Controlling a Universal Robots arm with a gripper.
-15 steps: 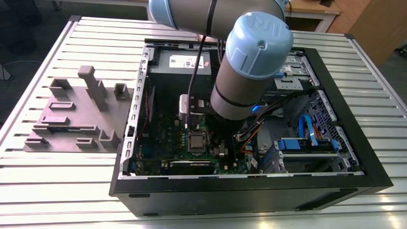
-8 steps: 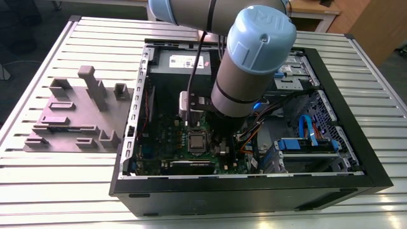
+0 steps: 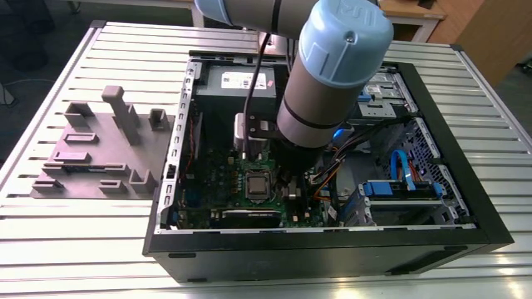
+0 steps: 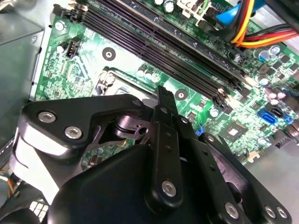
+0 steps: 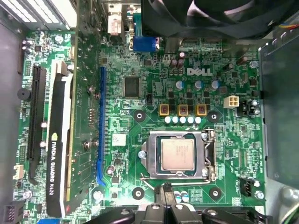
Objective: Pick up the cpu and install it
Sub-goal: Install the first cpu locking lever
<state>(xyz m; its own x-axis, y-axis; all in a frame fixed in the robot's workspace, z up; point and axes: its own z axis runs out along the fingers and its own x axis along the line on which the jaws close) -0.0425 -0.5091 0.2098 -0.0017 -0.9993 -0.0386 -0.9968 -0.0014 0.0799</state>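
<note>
Black fingers (image 5: 164, 189) of the gripper (image 4: 163, 95) are pressed together with nothing between them, poised just above the motherboard (image 5: 140, 93) beside the socket edge, as seen in both wrist views

The cpu (image 5: 178, 154) lies flat in its socket (image 5: 209, 156) in the first wrist view, metal top facing up, a silver frame around it and faint grey print on its lid too small to read; the gripper is near it but apart from it. In the exterior view the chip (image 3: 256, 185) sits on the board just beside the arm (image 3: 332, 81), whose pale blue and grey body reaches down into the open computer case (image 3: 332, 249)

Around the socket, white lettering is printed on the green board. A black graphics card (image 5: 58, 154) carrying white lettering stands in its slot, with a long blue slot (image 5: 100, 126) between it and the socket. Dark memory slots (image 4: 163, 42) run across the second wrist view, near orange and yellow cables (image 4: 252, 28). A black fan (image 5: 210, 14) hangs over the board's edge

The case lies on its side on a table (image 3: 83, 249) of pale metal slats. A white label (image 3: 248, 80) marks the power supply inside; blue cables (image 3: 403, 165) cross the drive bays. A grey moulded fixture (image 3: 91, 156) rests on the table at the exterior view's left, and wooden furniture (image 3: 474, 25) stands behind
</note>
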